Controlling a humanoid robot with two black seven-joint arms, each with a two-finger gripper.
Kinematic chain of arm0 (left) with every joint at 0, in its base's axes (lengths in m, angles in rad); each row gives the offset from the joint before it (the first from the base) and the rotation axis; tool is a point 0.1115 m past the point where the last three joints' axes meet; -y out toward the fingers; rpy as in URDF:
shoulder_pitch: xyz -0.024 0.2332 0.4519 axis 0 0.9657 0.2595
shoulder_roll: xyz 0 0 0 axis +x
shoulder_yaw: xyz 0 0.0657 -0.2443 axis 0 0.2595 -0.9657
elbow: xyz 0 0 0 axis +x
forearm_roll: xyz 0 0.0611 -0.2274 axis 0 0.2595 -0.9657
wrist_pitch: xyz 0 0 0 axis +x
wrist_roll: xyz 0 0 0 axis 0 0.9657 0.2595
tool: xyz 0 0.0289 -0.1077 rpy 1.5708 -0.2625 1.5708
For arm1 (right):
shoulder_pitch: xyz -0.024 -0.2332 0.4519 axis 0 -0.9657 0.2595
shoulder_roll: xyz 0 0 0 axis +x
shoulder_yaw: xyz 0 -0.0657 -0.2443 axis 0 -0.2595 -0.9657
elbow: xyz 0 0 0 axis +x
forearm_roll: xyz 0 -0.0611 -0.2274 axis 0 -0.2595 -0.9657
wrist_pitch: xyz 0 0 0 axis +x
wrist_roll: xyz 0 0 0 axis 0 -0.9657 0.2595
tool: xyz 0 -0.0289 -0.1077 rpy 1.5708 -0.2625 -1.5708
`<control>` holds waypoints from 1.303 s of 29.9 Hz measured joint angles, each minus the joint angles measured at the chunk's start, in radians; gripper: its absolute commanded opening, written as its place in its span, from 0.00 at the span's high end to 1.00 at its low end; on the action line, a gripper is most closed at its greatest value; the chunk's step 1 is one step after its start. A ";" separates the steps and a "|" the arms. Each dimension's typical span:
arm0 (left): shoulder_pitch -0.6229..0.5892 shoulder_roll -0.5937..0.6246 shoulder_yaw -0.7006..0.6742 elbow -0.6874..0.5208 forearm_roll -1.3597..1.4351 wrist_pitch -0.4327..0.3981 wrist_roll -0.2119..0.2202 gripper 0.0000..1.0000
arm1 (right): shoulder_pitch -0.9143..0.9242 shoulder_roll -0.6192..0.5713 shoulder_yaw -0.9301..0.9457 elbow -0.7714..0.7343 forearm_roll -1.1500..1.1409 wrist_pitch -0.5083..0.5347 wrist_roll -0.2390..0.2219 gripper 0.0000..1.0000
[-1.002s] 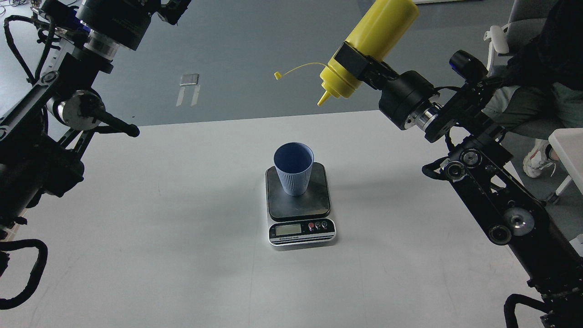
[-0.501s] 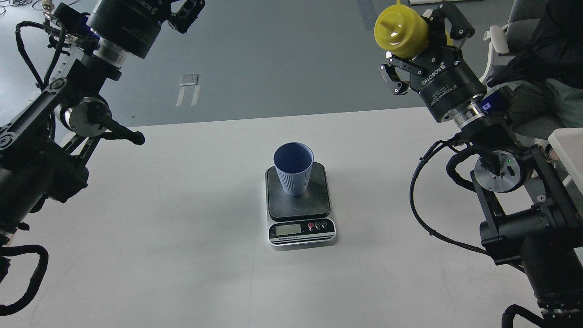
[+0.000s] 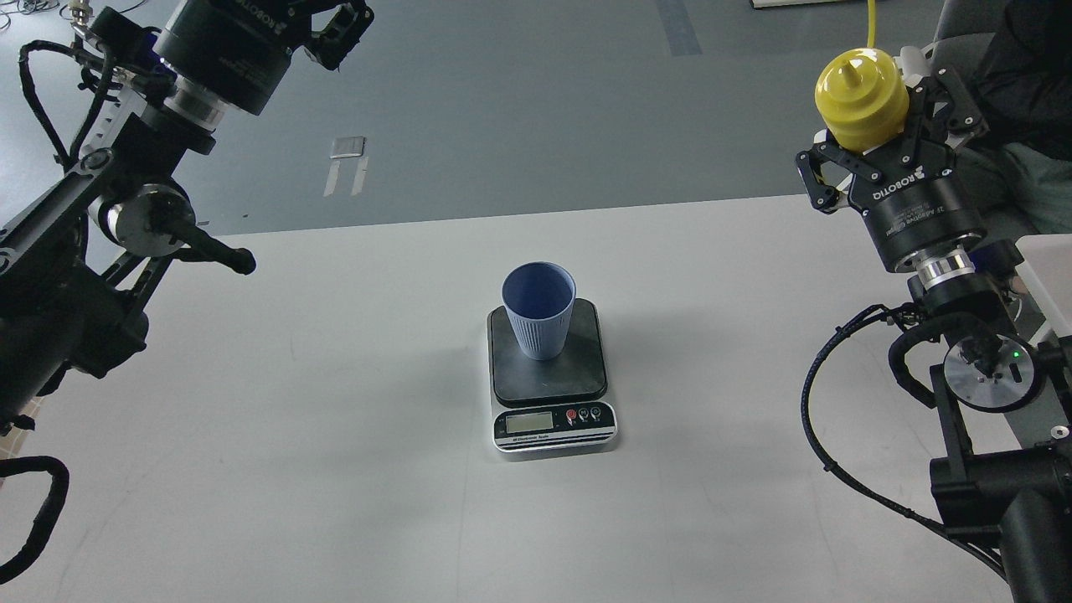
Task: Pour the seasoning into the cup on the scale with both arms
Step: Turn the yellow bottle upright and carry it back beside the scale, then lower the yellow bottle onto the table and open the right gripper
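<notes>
The light blue ribbed cup stands upright on the dark platform of the scale, mid-table. The scale's silver front with LCD faces me. My right gripper is at the upper right, shut on the yellow seasoning bottle. The bottle is held tilted with its nozzle pointing toward me, well right of the cup. Its thin strap runs out of the top of the view. My left gripper is at the top left, high and far from the cup. It holds nothing, and its fingertips are cut off by the view's edge.
The white table has its far edge just behind the scale. A seated person and a second white surface are at the far right. A small grey plate lies on the floor beyond.
My right arm swung the bottle from tipped nozzle-down near the cup to nozzle toward me and moved it far right. The left arm barely shifted. The cup and scale stayed put.
</notes>
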 measured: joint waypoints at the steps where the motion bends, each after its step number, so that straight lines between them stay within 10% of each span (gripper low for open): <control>1: 0.000 0.006 0.007 -0.001 0.000 0.000 0.000 0.02 | -0.014 0.000 0.001 -0.002 0.026 0.012 0.000 1.00; 14: -0.007 0.092 0.086 -0.066 -0.001 0.000 0.000 0.02 | 0.050 0.000 0.005 -0.383 0.230 0.197 0.001 1.00; 39: 0.006 0.108 0.122 -0.110 0.002 0.016 0.000 0.02 | 0.016 0.000 0.063 -0.541 0.587 0.198 -0.039 0.94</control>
